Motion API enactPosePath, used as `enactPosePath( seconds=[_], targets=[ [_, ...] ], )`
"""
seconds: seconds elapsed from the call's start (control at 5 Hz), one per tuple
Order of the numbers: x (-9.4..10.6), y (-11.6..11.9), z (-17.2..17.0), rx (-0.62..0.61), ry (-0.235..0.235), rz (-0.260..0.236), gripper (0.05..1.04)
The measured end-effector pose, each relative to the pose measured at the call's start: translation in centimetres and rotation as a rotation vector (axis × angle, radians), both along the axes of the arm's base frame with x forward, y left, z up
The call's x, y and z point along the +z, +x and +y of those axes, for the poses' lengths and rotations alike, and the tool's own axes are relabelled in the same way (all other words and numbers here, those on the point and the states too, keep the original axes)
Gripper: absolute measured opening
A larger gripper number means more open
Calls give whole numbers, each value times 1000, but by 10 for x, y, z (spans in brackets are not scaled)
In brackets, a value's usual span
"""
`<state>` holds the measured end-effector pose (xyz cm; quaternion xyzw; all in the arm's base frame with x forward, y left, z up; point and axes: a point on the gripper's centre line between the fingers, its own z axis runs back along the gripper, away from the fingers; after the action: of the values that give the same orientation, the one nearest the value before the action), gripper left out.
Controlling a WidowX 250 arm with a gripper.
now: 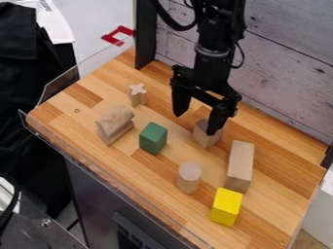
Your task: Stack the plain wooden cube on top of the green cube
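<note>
Bench (276, 209) surface: laminated wood strips in light and dark tones, set at a slant across the view. Nearest the camera stood a yellow block (226, 209). Close behind its upper end, the long plain wooden block (239, 165) was positioned; contact between the two could not be determined. To the left of the long block, a pale wooden cylinder (189, 178) stood upright. Farther back and to the left was a green block (153, 138). Beyond the green block on its left, a wooden block with a rounded top (115, 125) was located.

The plain wooden cube (202, 140) lay behind the cylinder, between the green block and the long block, and was the item nearest the jaws (195, 123). The jaws were spread and hung over the work area, one side overlapping the cube in view; contact with it could not be confirmed. Toward the rear left, a cross-shaped wooden piece (137, 95) stood upright. A black upright post (145, 36) stood at the far edge of the bench, in front of a grey plank wall (283, 73).
</note>
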<state>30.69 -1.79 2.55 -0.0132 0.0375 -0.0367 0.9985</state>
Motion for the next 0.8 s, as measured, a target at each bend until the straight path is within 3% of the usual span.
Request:
enactPosePath(
  seconds=[0.8],
  targets=[
    [-3,3,-4,-12,-1,17,999]
  ],
)
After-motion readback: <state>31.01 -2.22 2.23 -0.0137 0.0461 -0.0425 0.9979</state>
